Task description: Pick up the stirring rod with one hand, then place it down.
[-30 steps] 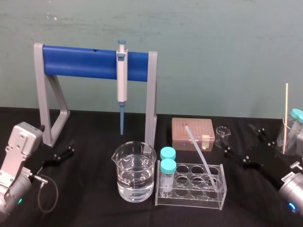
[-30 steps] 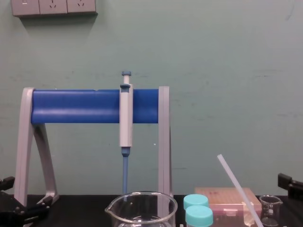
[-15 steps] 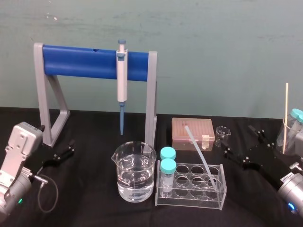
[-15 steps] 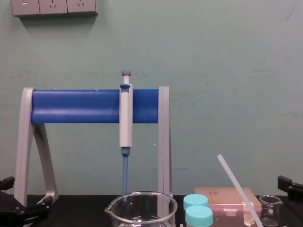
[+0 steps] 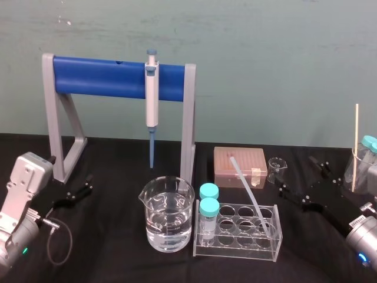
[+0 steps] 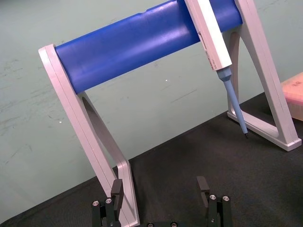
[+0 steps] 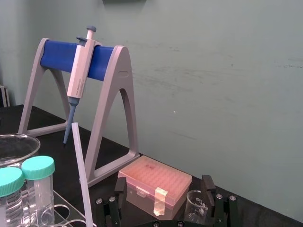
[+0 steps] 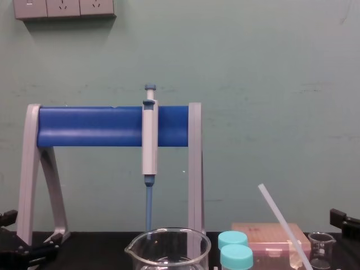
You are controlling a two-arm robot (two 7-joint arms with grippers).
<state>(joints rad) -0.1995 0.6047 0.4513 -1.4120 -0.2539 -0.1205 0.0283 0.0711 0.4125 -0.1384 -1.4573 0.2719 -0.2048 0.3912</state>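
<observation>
Right end effector [image 5: 297, 175] shifted slightly, stirring rod [image 5: 246, 190] apart, leftward

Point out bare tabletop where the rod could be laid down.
Bare cloth lies between the left gripper and the big beaker, in front of the stand, and between the rack and the right gripper. Crowded: rack, rod, tip box and small beaker sit close together.
</observation>
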